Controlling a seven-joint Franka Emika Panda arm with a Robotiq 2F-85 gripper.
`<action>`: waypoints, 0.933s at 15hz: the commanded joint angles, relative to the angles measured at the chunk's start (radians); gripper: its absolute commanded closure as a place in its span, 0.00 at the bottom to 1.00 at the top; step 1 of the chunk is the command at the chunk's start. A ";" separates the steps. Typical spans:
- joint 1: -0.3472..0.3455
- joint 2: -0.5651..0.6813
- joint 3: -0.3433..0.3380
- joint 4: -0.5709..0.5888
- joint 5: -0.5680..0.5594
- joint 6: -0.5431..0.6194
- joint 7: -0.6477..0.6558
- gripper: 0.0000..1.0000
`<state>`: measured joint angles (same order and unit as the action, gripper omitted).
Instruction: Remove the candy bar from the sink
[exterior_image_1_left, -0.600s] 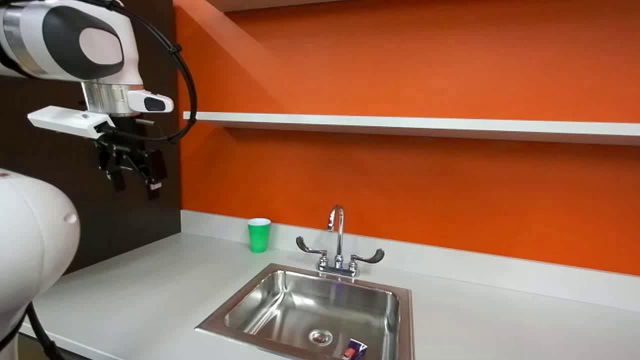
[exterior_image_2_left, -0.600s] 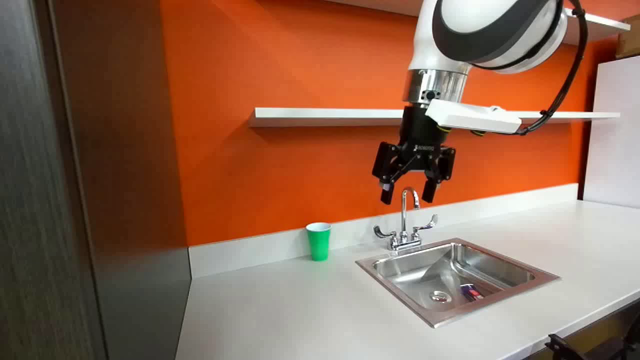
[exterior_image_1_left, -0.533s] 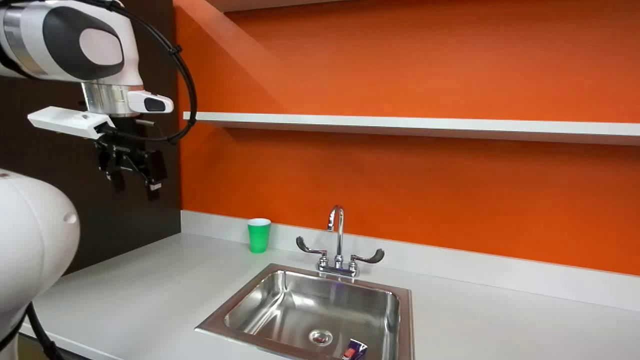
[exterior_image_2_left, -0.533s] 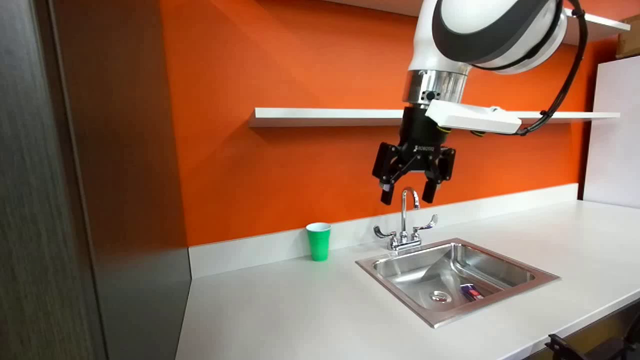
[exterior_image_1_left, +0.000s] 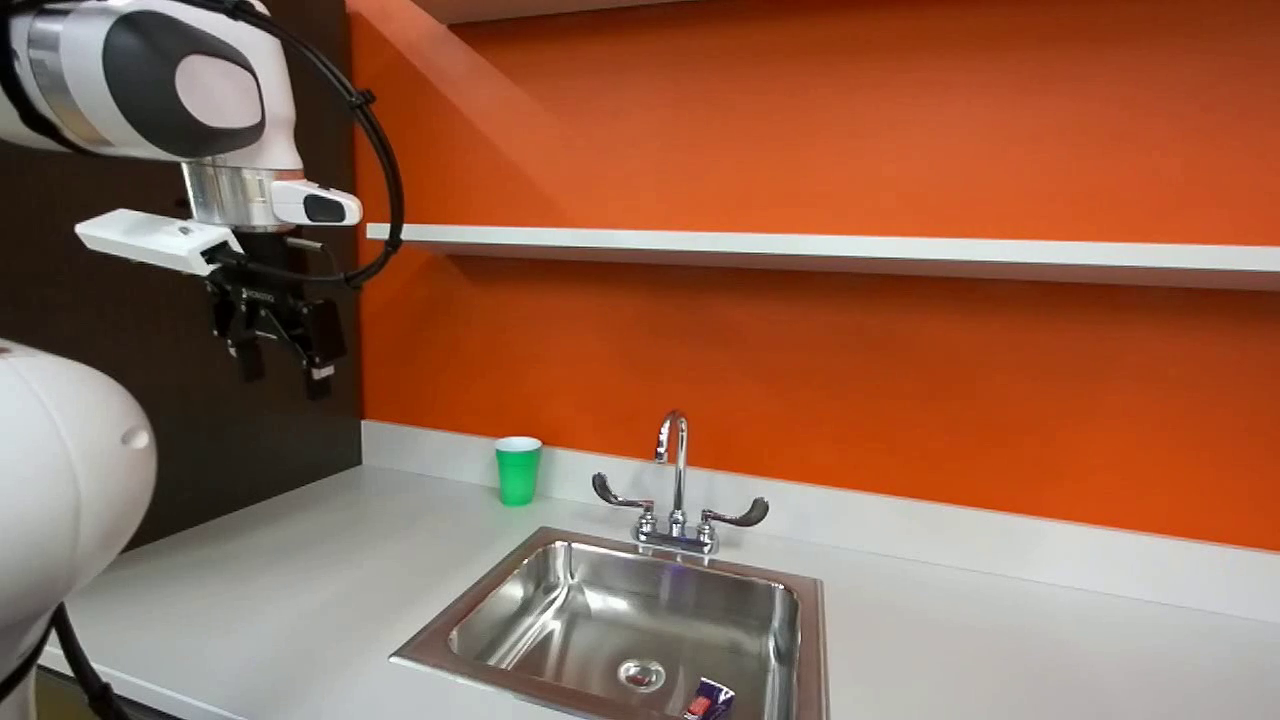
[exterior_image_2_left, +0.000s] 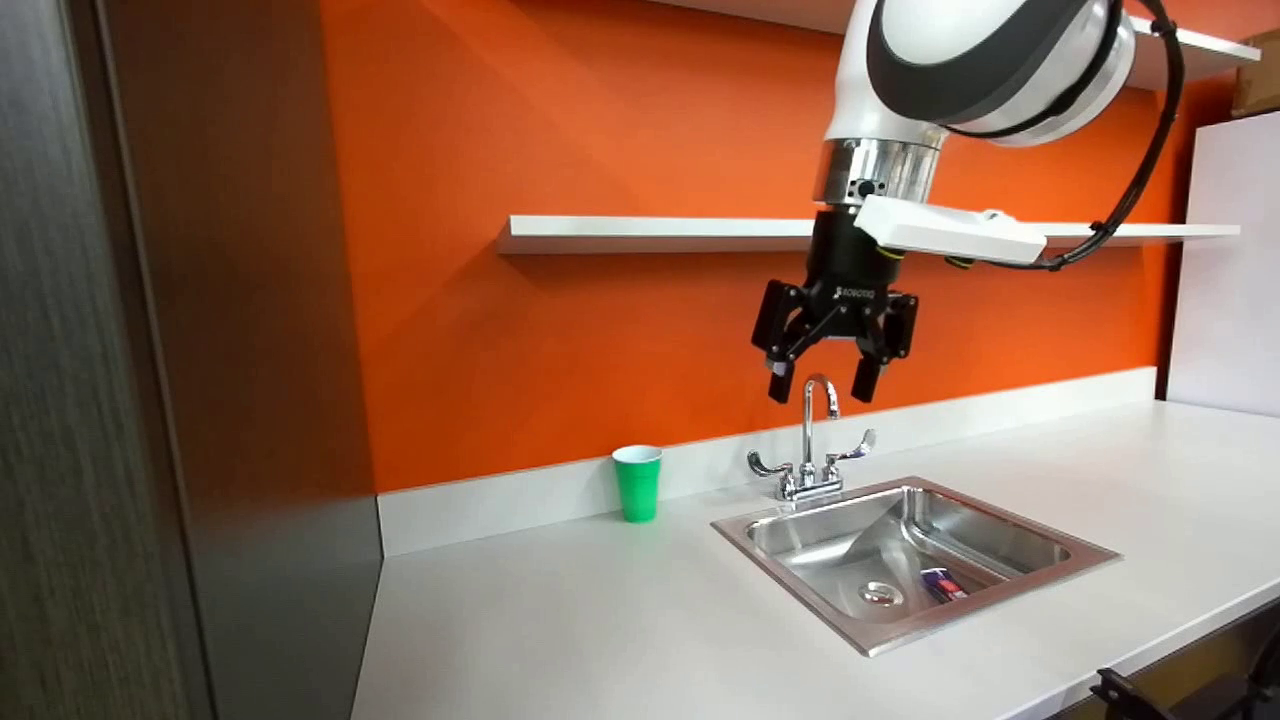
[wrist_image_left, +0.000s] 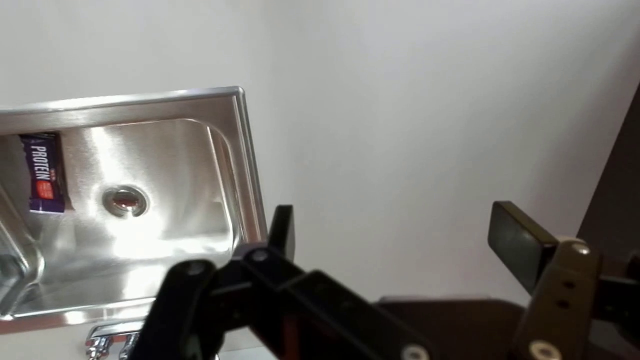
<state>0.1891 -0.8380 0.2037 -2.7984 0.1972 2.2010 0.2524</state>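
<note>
One orange wall (exterior_image_1_left: 900, 400) stands at the back, and below it we have the white counter (exterior_image_2_left: 600, 620), with the robot arm (exterior_image_2_left: 960, 70) above it. Set into the counter is the steel sink (wrist_image_left: 175, 165), a two-handled faucet (exterior_image_1_left: 678, 485) at its rim on the wall side.

Our gripper (exterior_image_2_left: 822, 388) hangs well above the counter in both exterior views, its fingers (wrist_image_left: 517, 245) spread wide with nothing between them. From the wrist view we judge it to be over the counter beside the sink, not over the sink itself. The green cup (exterior_image_2_left: 638, 485) stands upright near the wall, no part of this job as we read it.

Then comes the candy bar (wrist_image_left: 44, 172), lying in the sink well apart from the fingers, so we take the step in hand to be the approach. From the gripper it lies down and to one side: toward the left edge of the wrist view, past the drain (wrist_image_left: 125, 200), which sits between the two. Its long axis runs nearly up and down in that view, from the faucet side toward the opposite side of the sink, while the fingers part left to right. We therefore expect a pinch across its narrow width with little or no turning; the sideways travel is what counts. One end looks close to the side of the sink opposite the faucet; whether it touches, we cannot tell, and a finger could catch there.
</note>
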 joint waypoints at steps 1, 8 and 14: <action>-0.049 -0.020 -0.028 0.002 -0.008 -0.044 0.019 0.00; -0.198 -0.008 -0.095 0.003 -0.069 -0.064 0.013 0.00; -0.321 0.041 -0.199 0.003 -0.150 -0.037 -0.036 0.00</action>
<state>-0.0821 -0.8268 0.0398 -2.7981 0.0831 2.1568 0.2477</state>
